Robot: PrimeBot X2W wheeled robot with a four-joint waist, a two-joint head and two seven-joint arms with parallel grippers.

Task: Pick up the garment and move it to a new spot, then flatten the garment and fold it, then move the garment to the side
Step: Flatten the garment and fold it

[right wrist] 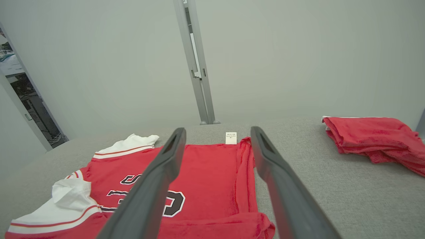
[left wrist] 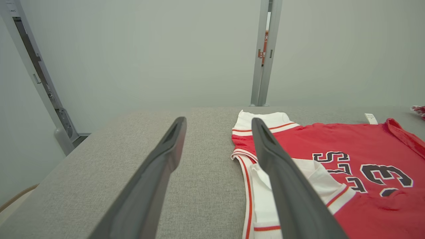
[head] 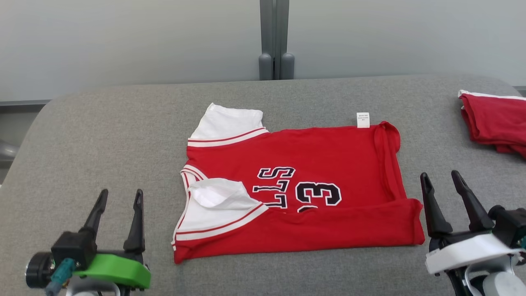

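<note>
Nearest, my left gripper [head: 122, 192] and right gripper [head: 439, 174] stood with fingers spread wide, holding nothing. Between them the red jersey [head: 320, 160] lay on the grey table [head: 102, 123], its near edge folded over. Farther right sat another red garment [head: 495, 121].

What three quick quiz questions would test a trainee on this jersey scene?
1. True or false: the left pincer grips the red jersey.
2. What colour are the sleeves? A) white B) black C) blue
3. Fill in: the second red garment lies to the jersey's ___, on the robot's own sides.
Key: 1 false, it stands open beside it; 2 A; 3 right.
</note>
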